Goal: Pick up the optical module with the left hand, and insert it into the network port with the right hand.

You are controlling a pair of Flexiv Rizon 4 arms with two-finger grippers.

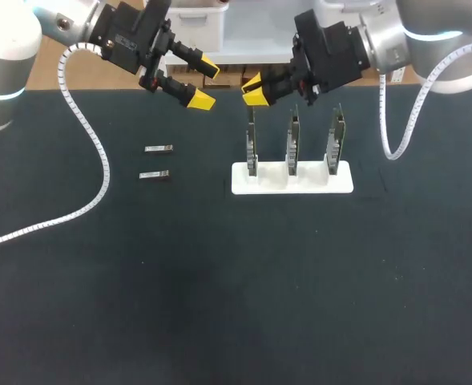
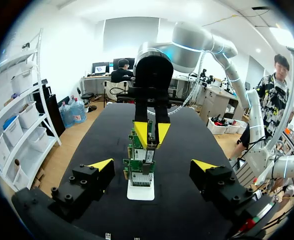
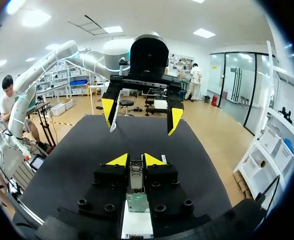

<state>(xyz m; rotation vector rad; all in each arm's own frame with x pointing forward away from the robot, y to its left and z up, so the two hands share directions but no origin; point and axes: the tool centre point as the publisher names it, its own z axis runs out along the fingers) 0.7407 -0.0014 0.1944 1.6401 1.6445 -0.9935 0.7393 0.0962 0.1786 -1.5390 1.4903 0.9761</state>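
Head view: two optical modules [image 1: 159,148], slim metal bars, flat on matte dark desk [image 1: 219,305], well apart from white rack [image 1: 240,180] of three upright boards [image 1: 292,136]. Above desk, left gripper [image 1: 205,83] wide, empty. Risk, judged: low smooth optical modules skid from pinch.
Left wrist view: right gripper [image 2: 151,135] narrow over green boards.
Right wrist view: same fingers near-closed, an optical module seen held.
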